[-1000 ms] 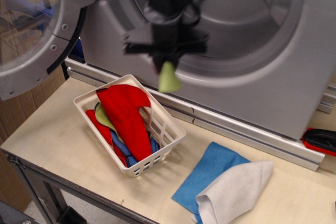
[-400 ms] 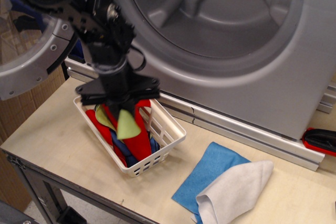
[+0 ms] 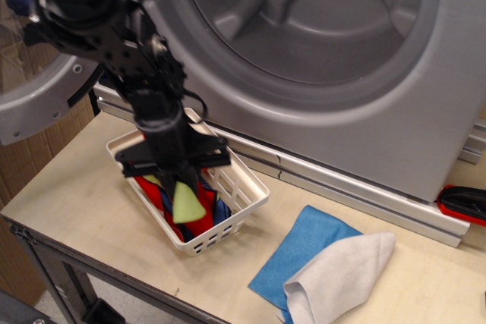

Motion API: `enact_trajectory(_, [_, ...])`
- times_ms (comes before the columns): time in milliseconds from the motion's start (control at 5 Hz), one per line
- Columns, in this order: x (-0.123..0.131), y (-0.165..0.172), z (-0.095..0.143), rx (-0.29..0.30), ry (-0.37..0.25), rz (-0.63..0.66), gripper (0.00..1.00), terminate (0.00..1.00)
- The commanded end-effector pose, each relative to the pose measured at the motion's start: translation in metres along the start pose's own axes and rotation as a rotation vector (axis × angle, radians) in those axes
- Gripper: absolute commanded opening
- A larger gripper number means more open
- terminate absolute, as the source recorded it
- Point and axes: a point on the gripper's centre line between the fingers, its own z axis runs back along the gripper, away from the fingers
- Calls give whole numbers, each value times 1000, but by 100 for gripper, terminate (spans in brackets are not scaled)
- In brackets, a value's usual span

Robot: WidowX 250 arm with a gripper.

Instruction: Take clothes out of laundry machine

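At the near edge of the table (image 3: 83, 202) lie two flat cloths, one white cloth (image 3: 334, 275) overlapping the lower right of one blue cloth (image 3: 304, 252). Left of them stands a single white slotted basket (image 3: 235, 195), holding a red cloth (image 3: 152, 187) and a bit of blue fabric; most of what is in it is covered by the arm. The black gripper (image 3: 180, 180) points down into the basket with its fingers closed on the lime-green cloth (image 3: 186, 204), which hangs limp from the tips just over the red one, inside the basket's rim. Whether the green cloth touches the pile beneath I cannot tell. Behind stands the silver-grey laundry machine (image 3: 425, 104), its round opening showing a ribbed grey drum (image 3: 319, 20) with no clothes visible in it. Its round glass door (image 3: 38, 89) swings open at the left, partly cut off by the frame and partly hidden by the arm. At the far right edge a red and black object (image 3: 463, 204) is cut off, and I cannot make out what it is.
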Motion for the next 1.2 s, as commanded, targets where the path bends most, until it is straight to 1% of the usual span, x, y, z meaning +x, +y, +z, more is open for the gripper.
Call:
enact_trajectory(0, [9, -16, 16, -51, 2, -21, 100, 0])
enact_trajectory(200, [11, -20, 36, -29, 3, 4, 100, 0])
enact_trajectory(400, [14, -28, 61, 24, 73, 23, 100, 0])
enact_trajectory(600, [16, -32, 91, 73, 78, 46, 100, 0])
enact_trajectory(800, [16, -32, 91, 73, 78, 46, 100, 0])
enact_trajectory(1000, [16, -32, 91, 73, 78, 46, 100, 100])
